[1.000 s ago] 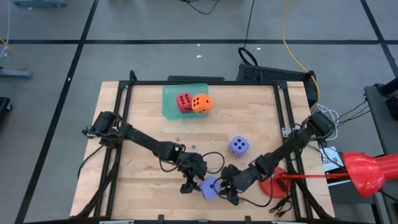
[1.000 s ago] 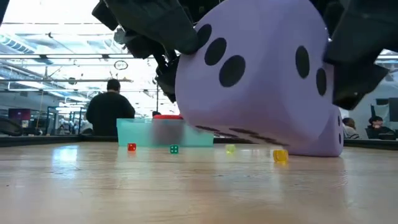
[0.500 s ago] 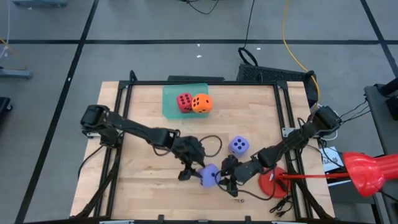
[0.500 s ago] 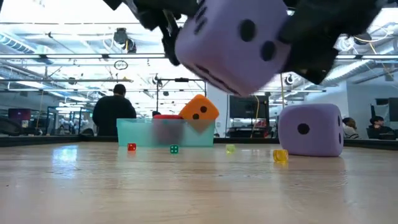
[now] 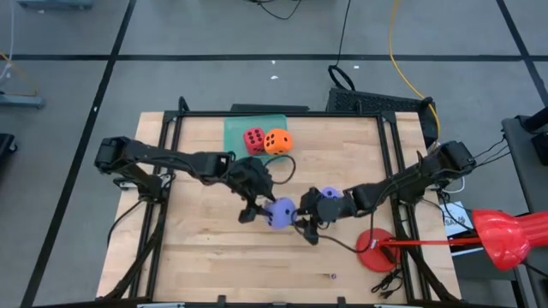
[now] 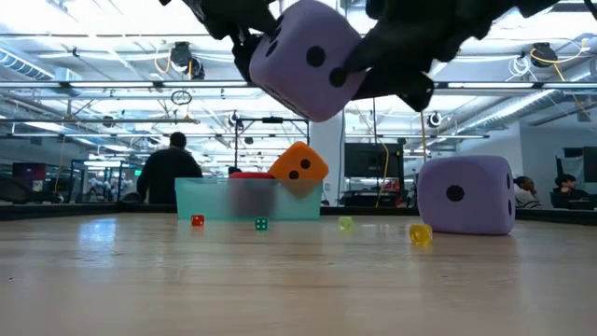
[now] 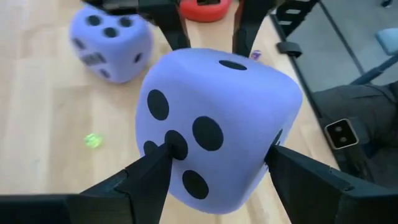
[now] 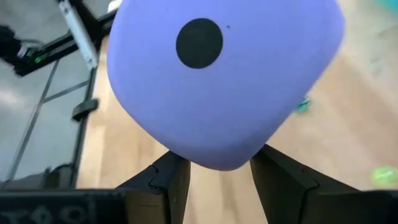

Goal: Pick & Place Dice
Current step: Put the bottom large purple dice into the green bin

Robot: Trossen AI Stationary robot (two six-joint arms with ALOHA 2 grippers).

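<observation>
A purple-blue die (image 5: 278,212) hangs above the table's middle, clear of the wood in the low view (image 6: 308,58). Both grippers are shut on it: my left gripper (image 5: 259,208) from the table's left, my right gripper (image 5: 302,222) from the right. A second purple-blue die (image 5: 330,201) rests on the table just right of it, partly under my right arm. A red die (image 5: 253,139) and an orange die (image 5: 276,142) sit at the right edge of the teal tray (image 5: 240,130) by the far edge. My left gripper pinches the die between its two fingers (image 7: 149,177), one on the pipped face (image 7: 163,149) and one on the opposite side (image 7: 273,146). It comes slanting down from the table's left. The die is lifted clear of the table. My right gripper pinches the die's opposite end between its two fingers (image 8: 171,177), on a rounded edge (image 8: 217,158) below the one-pip face. It comes slanting down from the table's right. The die's body stands out beyond the fingertips, clear of the table.
A red disc (image 5: 375,253) with a red handle (image 5: 505,238) lies at the table's near right. Tiny dice (image 6: 260,223) are scattered on the wood. A black cable (image 5: 287,190) loops near the middle. A person (image 6: 168,168) stands in the room behind.
Both grippers have risen and gone from near the table's near edge toward its middle, carrying the purple-blue die between them. The die, first low at the table, now hangs clear and has turned, showing other faces. The second purple-blue die has stayed put.
</observation>
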